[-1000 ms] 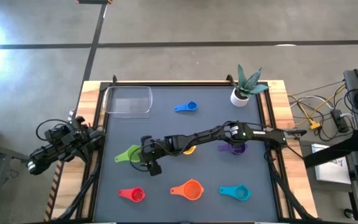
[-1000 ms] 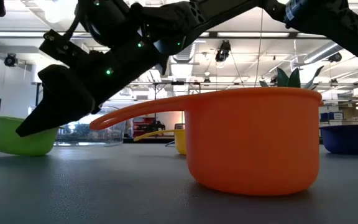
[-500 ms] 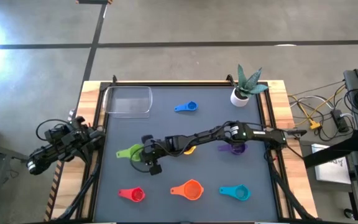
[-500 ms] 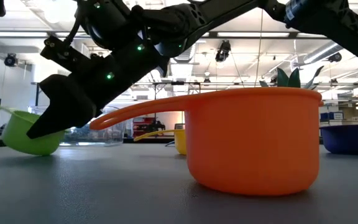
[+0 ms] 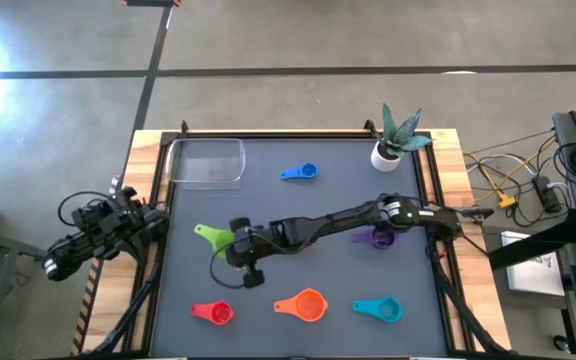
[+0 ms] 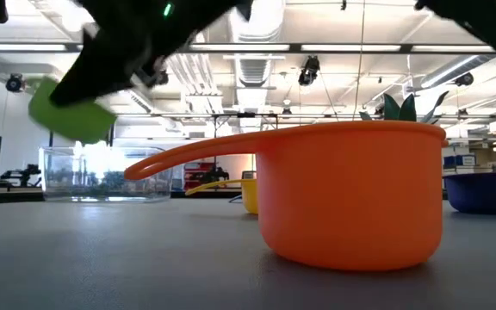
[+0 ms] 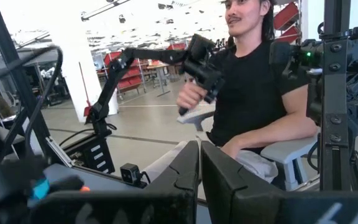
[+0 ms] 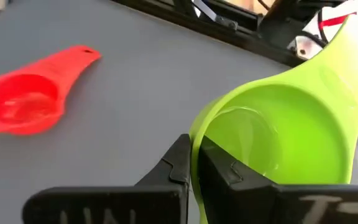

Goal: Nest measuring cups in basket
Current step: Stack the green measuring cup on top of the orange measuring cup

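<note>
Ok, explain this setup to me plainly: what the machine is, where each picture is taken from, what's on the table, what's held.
It is a two-armed robot at a table. One camera looks down from above, one sits at tabletop height, and one rides on each wrist. The right gripper is shut on the green cup's rim and holds it off the table. The left gripper, shut and holding nothing, waits off the table's left edge. On the table lie other coloured cups, the clear basket and a potted plant.

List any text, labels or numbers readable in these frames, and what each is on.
None can be read in full.
White letters on the right gripper, shut on the green cup: cut off by the frame edge, unreadable.
Paper beside the table: print too small.
Cups and clear basket: no markings visible.
</note>
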Robot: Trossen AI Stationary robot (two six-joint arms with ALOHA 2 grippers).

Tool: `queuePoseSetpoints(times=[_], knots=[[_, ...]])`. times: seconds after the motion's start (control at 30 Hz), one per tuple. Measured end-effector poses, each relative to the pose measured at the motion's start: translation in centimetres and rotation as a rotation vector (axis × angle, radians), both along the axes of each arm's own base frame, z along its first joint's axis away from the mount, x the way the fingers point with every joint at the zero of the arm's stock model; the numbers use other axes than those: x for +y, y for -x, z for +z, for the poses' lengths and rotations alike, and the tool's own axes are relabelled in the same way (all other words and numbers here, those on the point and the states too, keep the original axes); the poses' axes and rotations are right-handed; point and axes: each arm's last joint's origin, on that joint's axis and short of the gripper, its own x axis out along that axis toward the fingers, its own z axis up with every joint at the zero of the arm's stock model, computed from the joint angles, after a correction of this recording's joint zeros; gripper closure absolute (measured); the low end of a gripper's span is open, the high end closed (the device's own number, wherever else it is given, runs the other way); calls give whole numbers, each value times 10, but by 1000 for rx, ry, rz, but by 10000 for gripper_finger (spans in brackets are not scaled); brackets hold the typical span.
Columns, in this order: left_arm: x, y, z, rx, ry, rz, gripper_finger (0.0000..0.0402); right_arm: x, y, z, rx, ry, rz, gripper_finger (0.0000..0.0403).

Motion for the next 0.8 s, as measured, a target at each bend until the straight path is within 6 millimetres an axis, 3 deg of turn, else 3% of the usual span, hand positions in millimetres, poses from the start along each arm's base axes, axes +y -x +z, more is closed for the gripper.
queuePoseSetpoints(times=[0.23,0.5,0.67,0.8], knots=[[0,0,0,0,0,0,402,53,47,37,119,36,18,394],[0,0,0,-1,-1,0,402,122,119,38,240,-3,70,395],[0,0,0,-1,-1,0,402,138,165,32,286,2,-17,395],[0,0,0,0,0,0,402,139,189,30,279,-17,-61,395]])
